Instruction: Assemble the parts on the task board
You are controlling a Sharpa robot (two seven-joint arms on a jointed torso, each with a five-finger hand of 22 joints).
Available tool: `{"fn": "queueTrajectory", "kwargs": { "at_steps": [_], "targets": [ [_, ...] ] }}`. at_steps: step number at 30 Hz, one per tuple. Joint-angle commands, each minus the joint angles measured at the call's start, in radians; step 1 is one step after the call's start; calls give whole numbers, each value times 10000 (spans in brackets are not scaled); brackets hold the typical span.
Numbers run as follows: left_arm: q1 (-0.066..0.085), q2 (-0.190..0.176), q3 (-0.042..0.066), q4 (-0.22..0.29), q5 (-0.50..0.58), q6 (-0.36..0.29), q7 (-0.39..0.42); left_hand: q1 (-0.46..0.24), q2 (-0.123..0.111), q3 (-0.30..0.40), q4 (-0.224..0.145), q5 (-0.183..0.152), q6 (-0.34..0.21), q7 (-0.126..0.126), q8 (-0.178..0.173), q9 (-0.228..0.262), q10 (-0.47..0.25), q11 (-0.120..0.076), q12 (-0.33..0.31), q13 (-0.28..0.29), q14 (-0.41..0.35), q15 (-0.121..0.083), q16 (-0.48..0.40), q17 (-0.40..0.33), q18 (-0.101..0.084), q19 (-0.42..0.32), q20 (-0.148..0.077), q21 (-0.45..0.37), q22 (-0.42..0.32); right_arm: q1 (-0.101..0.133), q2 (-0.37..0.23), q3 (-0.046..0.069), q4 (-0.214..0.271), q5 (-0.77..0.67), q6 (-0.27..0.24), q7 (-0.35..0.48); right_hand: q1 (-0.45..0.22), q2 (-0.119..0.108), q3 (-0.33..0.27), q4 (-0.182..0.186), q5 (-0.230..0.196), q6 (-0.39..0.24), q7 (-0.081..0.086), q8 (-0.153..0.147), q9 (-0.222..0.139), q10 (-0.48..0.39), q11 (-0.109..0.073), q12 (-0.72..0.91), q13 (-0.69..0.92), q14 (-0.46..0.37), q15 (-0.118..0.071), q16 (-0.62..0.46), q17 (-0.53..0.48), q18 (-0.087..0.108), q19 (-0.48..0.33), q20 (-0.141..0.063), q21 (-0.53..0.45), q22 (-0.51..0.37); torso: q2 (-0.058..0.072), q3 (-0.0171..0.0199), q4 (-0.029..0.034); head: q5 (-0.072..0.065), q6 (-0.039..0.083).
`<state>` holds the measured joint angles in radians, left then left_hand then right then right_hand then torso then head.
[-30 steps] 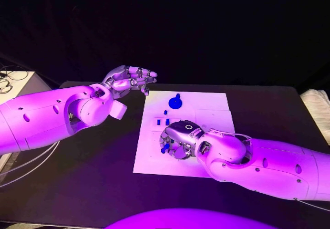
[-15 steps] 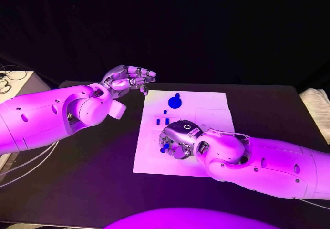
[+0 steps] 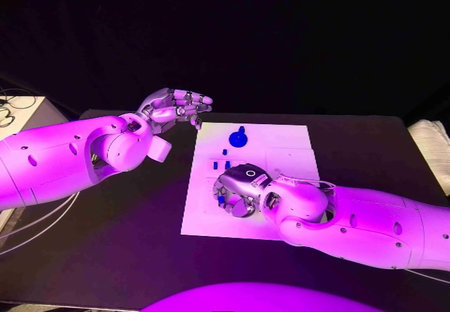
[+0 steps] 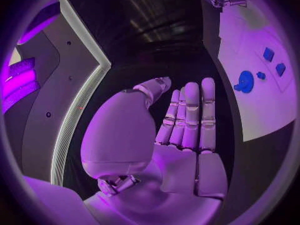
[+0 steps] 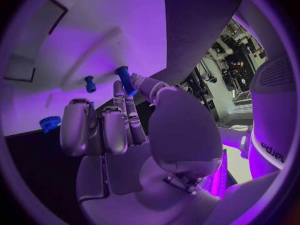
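The white task board lies in the middle of the black table. A round blue part stands near its far edge, with small blue parts just nearer. My right hand hovers palm down over the board's left middle and pinches a blue peg between thumb and a finger. The right wrist view also shows a small blue peg upright on the board and the round blue part. My left hand hangs past the board's far left corner, holding nothing, its fingers straight.
A pale folded cloth lies at the table's right edge. Cables on a white surface sit beyond the table's left side. Bare board shows near the front edge.
My right hand has shifted slightly left over the board, still holding the peg. The left hand has stayed where it was.
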<state>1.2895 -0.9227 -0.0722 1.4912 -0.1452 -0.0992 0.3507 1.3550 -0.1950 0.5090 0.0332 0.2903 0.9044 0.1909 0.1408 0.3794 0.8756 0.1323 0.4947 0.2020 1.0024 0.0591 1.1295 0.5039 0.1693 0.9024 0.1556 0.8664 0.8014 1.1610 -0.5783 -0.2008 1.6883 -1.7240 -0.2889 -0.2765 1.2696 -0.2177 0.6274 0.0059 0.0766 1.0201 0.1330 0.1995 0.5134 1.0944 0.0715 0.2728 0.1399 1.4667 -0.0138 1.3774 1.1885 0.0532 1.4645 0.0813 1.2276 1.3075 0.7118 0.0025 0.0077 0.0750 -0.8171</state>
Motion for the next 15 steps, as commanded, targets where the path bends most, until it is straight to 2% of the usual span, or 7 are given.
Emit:
{"fn": "queueTrajectory", "kwargs": {
  "at_steps": [1,7,9,15],
  "targets": [
    [9,0,8,33,54,112,33,29,37,-61,-12,2,26,11,-7,1,-64,18,67,-14,-57,26,-38,-11,147,55,15,-67,-9,-24,27,-28,-5,-37,-34,138,-7,-207,-89,-10,-29,-164,3,-112,-39,-127,60,-49,10,173,97,-48,-50,123,58,79,-130,1193,4,1,0,-5,-8],
    [9,-16,8,39,54,119,19,29,37,-61,-12,2,26,11,-7,1,-64,18,67,-14,-57,26,-38,-11,147,55,15,-67,-9,-24,3,-36,-30,-42,-153,113,25,-270,-165,-26,-11,-364,60,-245,-83,-511,149,-59,2,14,179,-212,-367,210,-116,160,-632,1008,5,6,-2,-10,-13],
    [9,-21,8,40,54,121,14,29,37,-61,-12,2,26,11,-7,1,-64,18,67,-14,-57,26,-38,-11,147,55,15,-67,-9,-24,-10,-37,-29,-33,-198,127,68,-252,-207,-32,-2,-375,84,-261,-84,-772,198,-25,3,-227,228,-475,-877,305,-329,218,-1201,796,1,10,-8,-10,-11],
    [9,-27,8,39,54,140,-5,29,37,-61,-12,2,26,11,-7,1,-64,18,67,-14,-57,26,-38,-11,147,55,15,-67,-9,-24,-46,-40,-23,-7,-342,171,181,-267,-476,-50,41,-506,113,-370,-120,-1492,313,258,46,-747,352,-752,-1571,453,-743,352,-2120,489,-2,15,-7,-21,-5]
  ]
}}
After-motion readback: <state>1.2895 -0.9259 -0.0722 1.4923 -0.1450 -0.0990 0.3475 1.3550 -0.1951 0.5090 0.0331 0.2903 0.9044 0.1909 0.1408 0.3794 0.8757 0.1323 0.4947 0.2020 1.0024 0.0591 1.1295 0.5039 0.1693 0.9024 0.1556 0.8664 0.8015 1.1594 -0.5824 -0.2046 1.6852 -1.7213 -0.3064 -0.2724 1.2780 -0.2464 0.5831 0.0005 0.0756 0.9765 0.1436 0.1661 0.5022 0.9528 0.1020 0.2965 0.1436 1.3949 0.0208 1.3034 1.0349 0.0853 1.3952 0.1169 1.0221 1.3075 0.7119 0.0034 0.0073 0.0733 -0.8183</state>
